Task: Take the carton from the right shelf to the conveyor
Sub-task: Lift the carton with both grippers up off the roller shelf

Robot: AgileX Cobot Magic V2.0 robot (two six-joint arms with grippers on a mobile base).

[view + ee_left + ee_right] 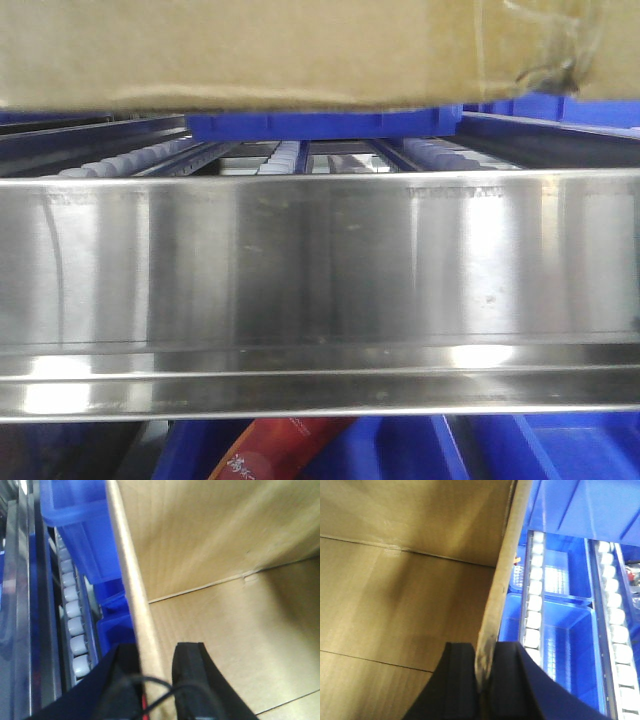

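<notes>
1. I see the carton above the steel lip of the right shelf.
2. My left hand pinches one carton wall, shelf rollers beside it.
3. My right hand pinches another wall, blue bins beyond.

The only lettering stands on a red packet at the bottom centre of the front view, below the steel: a few white Chinese characters near its lower left end, too blurred to read. On the steel front lip of the right shelf, a faint row of stamped marks shows at upper right, also illegible. The two wrist views carry no readable text.
</notes>
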